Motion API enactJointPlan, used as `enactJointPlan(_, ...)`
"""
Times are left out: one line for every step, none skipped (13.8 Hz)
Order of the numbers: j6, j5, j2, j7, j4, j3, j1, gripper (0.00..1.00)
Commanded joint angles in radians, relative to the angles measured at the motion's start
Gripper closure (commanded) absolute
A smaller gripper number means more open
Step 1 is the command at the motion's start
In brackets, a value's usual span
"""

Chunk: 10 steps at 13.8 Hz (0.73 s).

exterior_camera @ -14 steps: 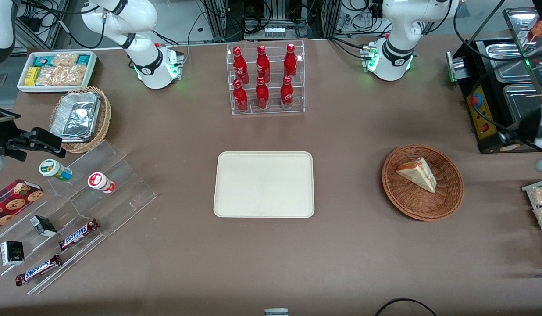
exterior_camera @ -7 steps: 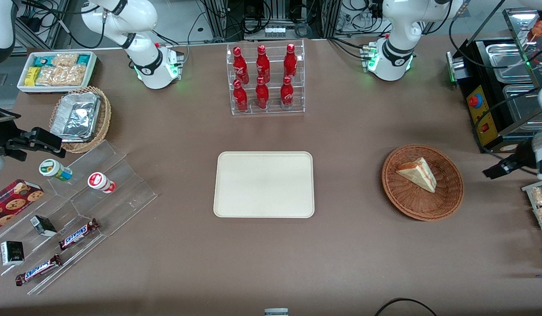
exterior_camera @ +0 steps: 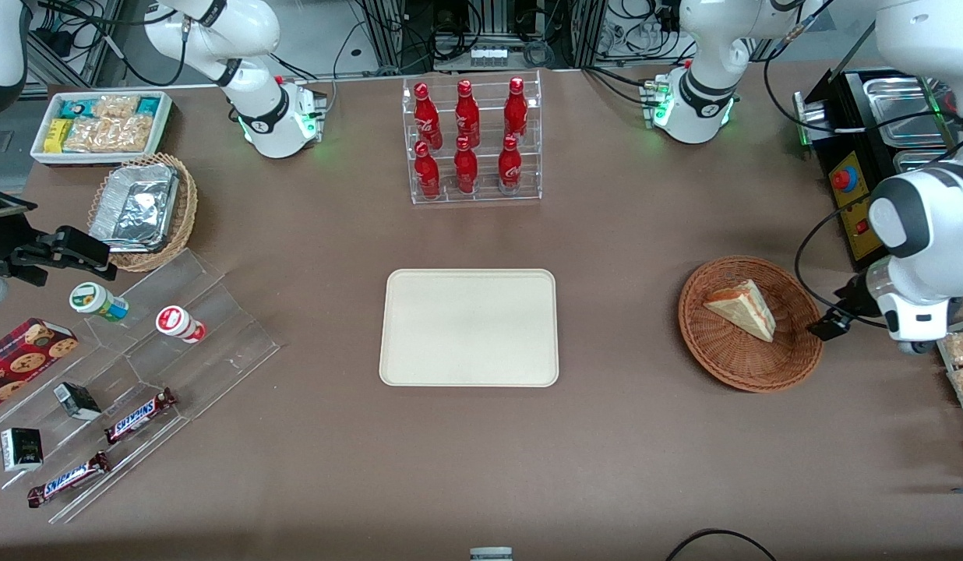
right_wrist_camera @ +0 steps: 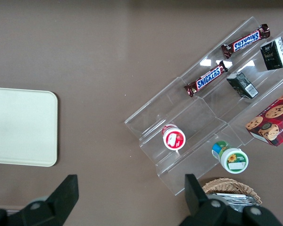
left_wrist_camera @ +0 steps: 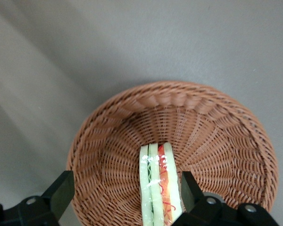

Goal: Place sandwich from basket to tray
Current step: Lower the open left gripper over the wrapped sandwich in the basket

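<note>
The sandwich point(exterior_camera: 742, 309), a clear-wrapped wedge of pale bread with red and green filling, lies in the round reddish-brown wicker basket point(exterior_camera: 750, 375). The cream tray point(exterior_camera: 470, 327) lies bare at the table's middle, toward the parked arm from the basket. My left gripper point(exterior_camera: 829, 322) hangs over the basket's rim at the working arm's end, open and empty. In the left wrist view the gripper point(left_wrist_camera: 125, 193) looks down into the basket point(left_wrist_camera: 217, 136); the sandwich point(left_wrist_camera: 159, 188) shows edge-on between the spread fingers, close to one finger point(left_wrist_camera: 187, 190).
A clear rack of red bottles point(exterior_camera: 470, 140) stands farther from the camera than the tray. A black machine with steel pans point(exterior_camera: 879, 156) and a snack tray point(exterior_camera: 961, 366) flank the basket at the working arm's end. An acrylic snack stand point(exterior_camera: 139, 366) lies toward the parked arm's end.
My left arm has swung in from the table's working-arm end toward the basket; its gripper now reaches the basket's rim. The sandwich, basket and tray have not moved.
</note>
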State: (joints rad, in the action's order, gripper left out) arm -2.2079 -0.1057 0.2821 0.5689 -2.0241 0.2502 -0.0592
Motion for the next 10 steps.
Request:
enactJointPlan(-0.019,-0.029,-0.004,0.028,-0.037,0.001,-0.008,0.00)
enactJointPlan(-0.026,-0.055,0.011,0.028,-0.053,0.001,-0.008,0.00)
enactJointPlan(-0.068,-0.084,0.017,0.028,-0.082,0.001,-0.017,0.02)
enactJointPlan(-0.114,-0.104,0.017,0.041,-0.118,0.001,-0.022,0.02)
enactJointPlan(-0.133,-0.115,0.020,0.064,-0.133,-0.002,-0.027,0.02)
enactJointPlan(-0.133,-0.117,0.025,0.078,-0.134,-0.003,-0.031,0.01)
enactJointPlan(-0.131,-0.118,0.032,0.100,-0.133,-0.003,-0.037,0.01)
enactJointPlan(-0.133,-0.118,0.041,0.136,-0.128,-0.008,-0.042,0.01)
enactJointPlan(-0.136,-0.118,0.051,0.169,-0.123,-0.008,-0.054,0.01)
enactJointPlan(-0.136,-0.120,0.054,0.183,-0.119,-0.008,-0.072,0.01)
